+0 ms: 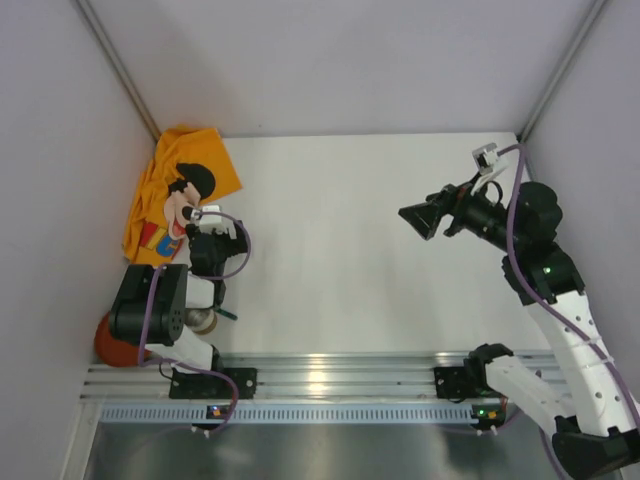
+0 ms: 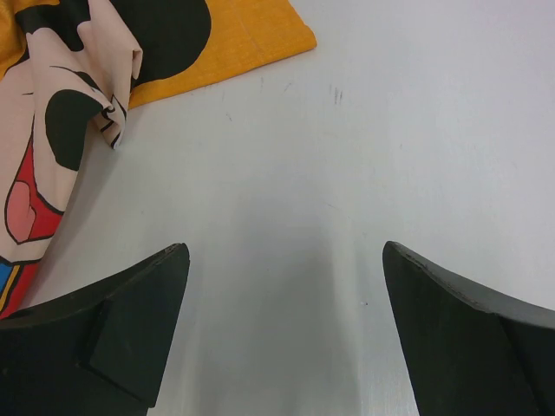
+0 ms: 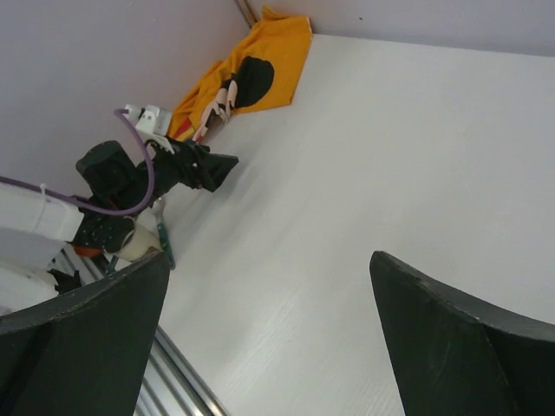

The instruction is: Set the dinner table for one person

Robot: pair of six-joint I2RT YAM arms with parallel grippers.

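Table setting barely begun: the white table [image 1: 330,250] lies bare across its whole middle, with no plate, glass or cutlery laid out at any place on it. The left fingers [image 2: 130,329] are spread wide over the tabletop with nothing between them, just beside the edge of an orange cartoon-mouse cloth [image 1: 180,195] that sits crumpled in the far left corner. The right fingers [image 3: 451,338] are likewise spread and empty, held above the right side of the table and facing across it toward the other arm.

What may be the tableware is bunched at the near left edge, mostly hidden under the left arm: a red-orange round item [image 1: 108,342], a pale rounded object [image 1: 205,321] too hidden to name, and what looks like a teal-handled utensil [image 1: 226,314] beside it.

By this showing nothing counts as done. Left to do, it would seem, is everything: bringing those pieces out from the corner and arranging them as one place setting on the open tabletop, possibly with the cloth spread or folded alongside.
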